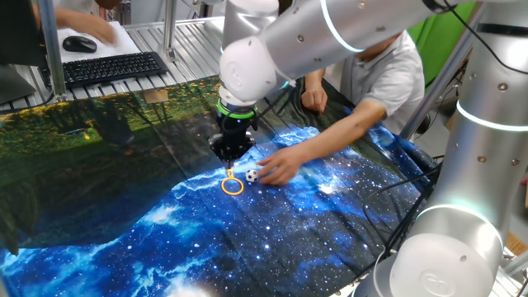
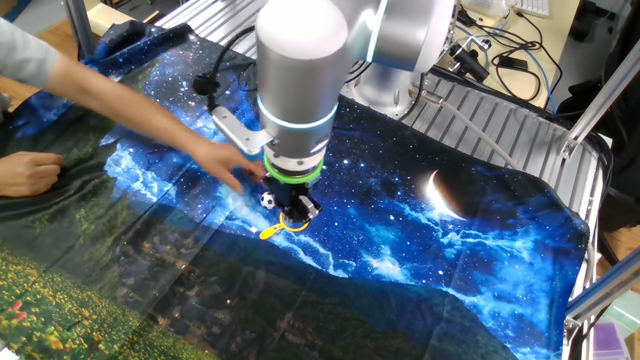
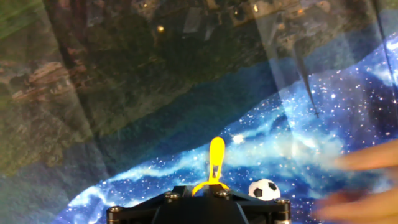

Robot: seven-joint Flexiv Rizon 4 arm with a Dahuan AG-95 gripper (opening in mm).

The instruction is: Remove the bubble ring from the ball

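The gripper was above the bubble ring (image 1: 233, 184), which lay clear of the ball (image 1: 251, 175). Removal looked essentially done; the ring already lay on the cloth, while a person's hand (image 1: 280, 165) reached beside the ball.

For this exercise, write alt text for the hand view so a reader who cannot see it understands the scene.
A yellow bubble ring sticks out from beneath the gripper at the bottom edge. A small black-and-white ball lies just beside it on a starry blue cloth, outside the ring. A person's blurred hand reaches in from the right.

1 ring (image 1: 233, 185), 1 ball (image 1: 251, 175) (1 hand (image 1: 280, 165))
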